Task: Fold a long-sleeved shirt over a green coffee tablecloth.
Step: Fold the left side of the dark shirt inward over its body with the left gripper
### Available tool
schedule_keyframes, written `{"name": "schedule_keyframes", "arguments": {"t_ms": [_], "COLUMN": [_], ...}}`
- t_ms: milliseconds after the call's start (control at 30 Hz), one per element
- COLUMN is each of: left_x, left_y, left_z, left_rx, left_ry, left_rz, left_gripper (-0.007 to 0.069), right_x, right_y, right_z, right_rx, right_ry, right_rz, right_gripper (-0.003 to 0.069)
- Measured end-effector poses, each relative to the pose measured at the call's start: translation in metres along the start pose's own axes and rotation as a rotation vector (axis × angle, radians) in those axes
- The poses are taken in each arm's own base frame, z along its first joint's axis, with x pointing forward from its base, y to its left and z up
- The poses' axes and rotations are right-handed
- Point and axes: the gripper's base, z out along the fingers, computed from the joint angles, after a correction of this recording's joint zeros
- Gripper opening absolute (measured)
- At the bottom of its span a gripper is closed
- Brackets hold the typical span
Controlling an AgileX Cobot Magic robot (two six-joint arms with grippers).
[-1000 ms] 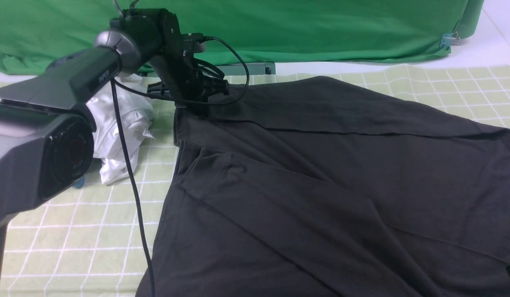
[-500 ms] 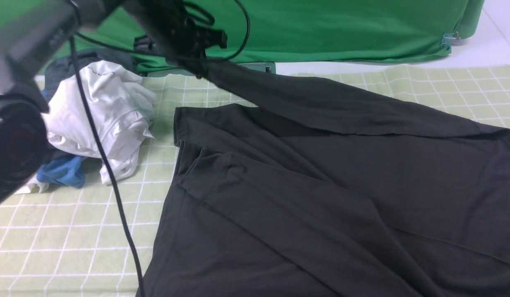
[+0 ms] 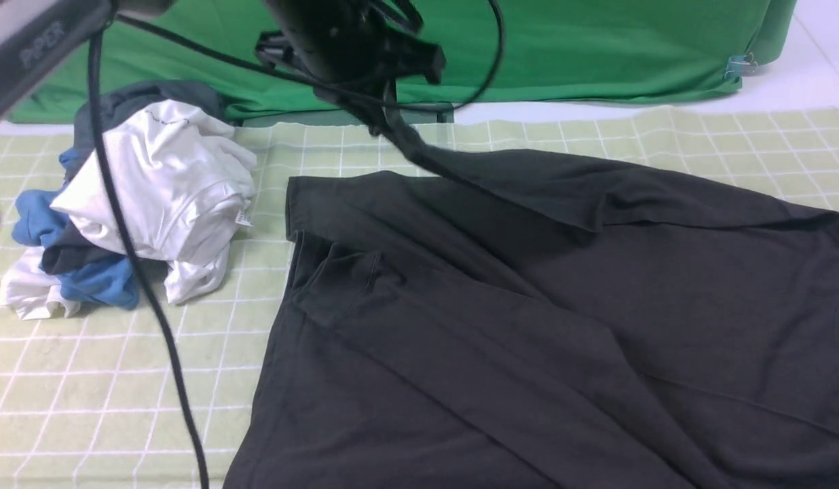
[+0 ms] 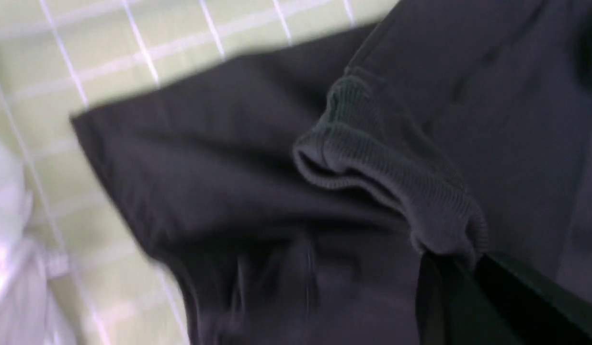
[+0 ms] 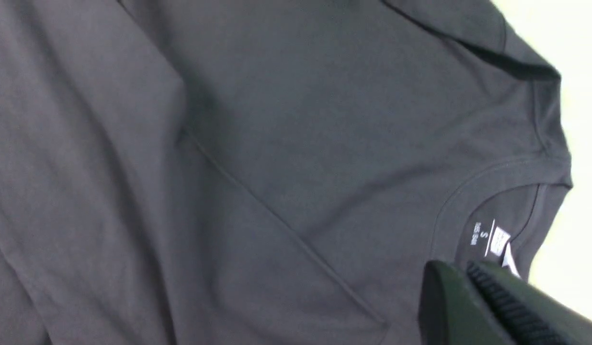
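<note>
Left claw: the left gripper [image 3: 384, 124] hangs over the far middle of the table. Its jaws are pinched tight on the end of one sleeve [image 3: 501, 173] of the long-sleeved shirt [image 3: 528, 305]. That sleeve rises off the table and slants up and left to the claw.
Left wrist view adds: the part gripped is the ribbed cuff [image 4: 387, 172], bunched where it enters the left gripper [image 4: 461, 263]. The front view gives only a dark knot of cloth there. This picture is blurred.
Right claw: outside the front view. The right wrist view shows the right gripper [image 5: 466, 270] with its fingers pressed together and no cloth seen between them. It is over the shirt beside the collar; whether it touches the fabric I cannot tell.
Right wrist view adds: the crew neckline [image 5: 487, 191] and the white neck label [image 5: 499, 239], neither of which shows in the front view.
Shirt's place: spread over the middle and right of the green coffee tablecloth [image 3: 121, 380], running past the near and right edges of the front view.
Left of the shirt: a heap of garments [image 3: 155, 183] in white, blue and dark grey, near the shirt but apart from it.
Far side: a bright green fabric sheet [image 3: 596, 47] behind the tablecloth.
Cable: a black cable [image 3: 141, 285] hangs from the left arm, crossing the heap in the front view.
</note>
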Motion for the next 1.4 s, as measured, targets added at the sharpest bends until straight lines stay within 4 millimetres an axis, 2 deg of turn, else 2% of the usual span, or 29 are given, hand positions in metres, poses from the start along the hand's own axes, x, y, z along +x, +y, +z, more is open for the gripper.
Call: {"name": "schedule_keyframes", "arguments": {"t_ms": [233, 300, 333, 400, 633, 800, 1033, 1200, 1300, 1400], "left_x": [0.054, 0.076, 0.076, 0.094, 0.131, 0.140, 0.143, 0.145, 0.146, 0.146], "left_y": [-0.011, -0.015, -0.015, -0.019, -0.031, -0.035, -0.029, -0.032, -0.033, -0.032], "left_z": [0.006, 0.008, 0.007, 0.010, 0.019, 0.027, 0.026, 0.026, 0.026, 0.026], "left_rx": [-0.025, -0.041, -0.041, -0.056, -0.072, -0.072, -0.129, -0.099, -0.080, -0.092], "left_ry": [0.154, 0.204, 0.200, 0.236, 0.282, 0.300, 0.332, 0.347, 0.356, 0.365], "left_rz": [-0.018, -0.014, -0.011, -0.012, 0.013, 0.027, 0.056, 0.055, 0.065, 0.111], "left_gripper": [0.0043, 0.0043, 0.0043, 0.0043, 0.0043, 0.0043, 0.0043, 0.0055, 0.0083, 0.0183], "right_x": [0.000, -0.001, -0.001, -0.001, -0.001, -0.001, -0.001, -0.001, -0.001, -0.001], "right_y": [0.000, 0.000, 0.000, 0.000, 0.000, 0.000, 0.000, 0.000, 0.000, 0.000], "right_z": [0.000, 0.000, 0.000, 0.000, 0.000, 0.000, 0.000, 0.000, 0.000, 0.000], "right_rx": [0.001, 0.001, 0.001, 0.001, -0.001, -0.001, -0.002, -0.002, -0.002, -0.002], "right_ry": [-0.005, -0.006, -0.006, -0.009, -0.013, -0.013, -0.013, -0.013, -0.015, -0.016], "right_rz": [-0.001, -0.001, -0.001, -0.005, -0.007, -0.007, -0.007, -0.007, -0.007, -0.007], "right_gripper": [0.0066, 0.0069, 0.0069, 0.0070, 0.0071, 0.0071, 0.0075, 0.0086, 0.0092, 0.0104]}}
